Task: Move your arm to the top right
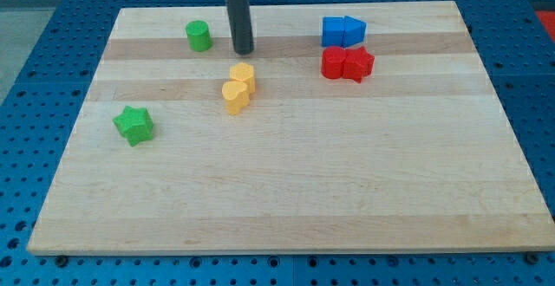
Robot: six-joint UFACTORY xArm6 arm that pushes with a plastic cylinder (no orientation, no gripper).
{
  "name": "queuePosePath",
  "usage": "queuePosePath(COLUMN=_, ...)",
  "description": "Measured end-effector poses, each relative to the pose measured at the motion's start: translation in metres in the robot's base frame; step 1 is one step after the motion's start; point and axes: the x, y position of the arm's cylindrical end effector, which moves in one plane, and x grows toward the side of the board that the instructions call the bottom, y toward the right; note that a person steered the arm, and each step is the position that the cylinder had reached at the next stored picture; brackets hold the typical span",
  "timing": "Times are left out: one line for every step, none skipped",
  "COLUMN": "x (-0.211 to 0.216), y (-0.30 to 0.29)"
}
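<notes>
My tip (243,50) rests on the wooden board (286,191) near the view's top, left of centre. It stands just above the two yellow blocks (238,87), which touch each other, and to the right of the green cylinder (199,35). A green star block (133,125) lies at the view's left. At the view's top right are two touching blue blocks (343,31), and just below them two touching red blocks (347,63). The tip touches no block.
The board lies on a blue perforated table (35,78) that shows on all sides. The rod's upper part leaves the view at the top edge.
</notes>
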Motion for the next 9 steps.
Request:
queuePosePath(x=-0.025, y=0.020)
queuePosePath(x=-0.042, y=0.049)
queuePosePath(x=-0.053, y=0.089)
queuePosePath(x=-0.055, y=0.136)
queuePosePath(x=-0.055, y=0.183)
queuePosePath(x=-0.055, y=0.229)
queuePosePath(x=-0.052, y=0.243)
queuePosePath(x=-0.043, y=0.239)
queuePosePath(x=-0.031, y=0.223)
